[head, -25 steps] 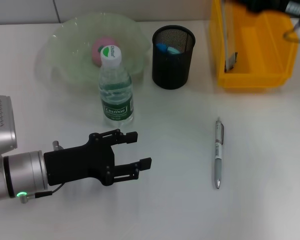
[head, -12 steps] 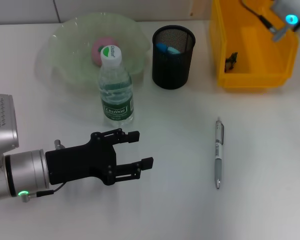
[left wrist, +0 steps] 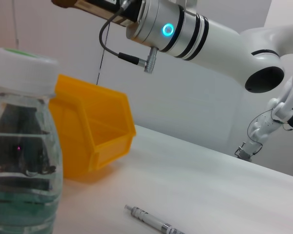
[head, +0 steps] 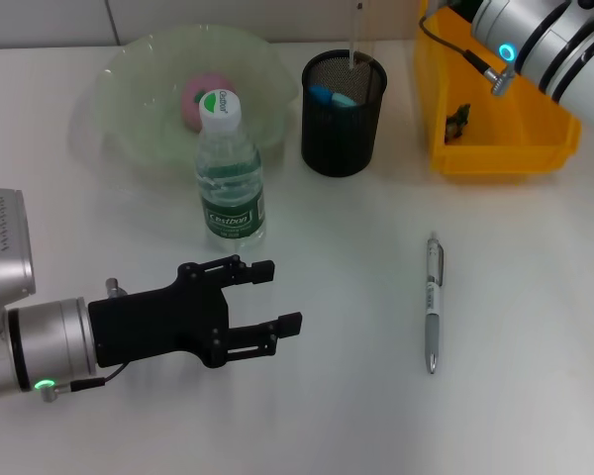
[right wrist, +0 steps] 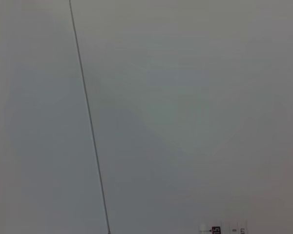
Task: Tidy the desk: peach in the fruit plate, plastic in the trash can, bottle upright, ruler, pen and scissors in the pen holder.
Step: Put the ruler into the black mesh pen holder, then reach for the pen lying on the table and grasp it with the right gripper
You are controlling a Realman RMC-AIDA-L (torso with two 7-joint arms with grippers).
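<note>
The right arm reached in over the far right corner of the white desk (head: pixel 535 396), its gripper out of the head view, but closed on a ruler. The thin, pale, transparent ruler (head: pixel 356 30) stood almost upright above the black mesh pen holder (head: pixel 344 114) at the far edge, its lower end at the holder's mouth; something blue already sat inside. That ruler looked light, stiff and slick, so I'd judge a pinch on its flat faces near the upper end as the safe hold.

The silver-and-grey pen (head: pixel 433 302) lay flat on the right half of the desk, well apart from everything: light, rigid, inclined to roll, best taken mid-barrel.

The black left gripper (head: pixel 272 297) hovered low near the front left edge, fingers spread wide, empty. The clear plastic water bottle with green label (head: pixel 229 178) stood upright just beside the pale green glass fruit plate (head: pixel 119 109), the pink peach (head: pixel 200 99) in it. The yellow plastic bin (head: pixel 505 119) sat at the far right corner, close beside the holder.
</note>
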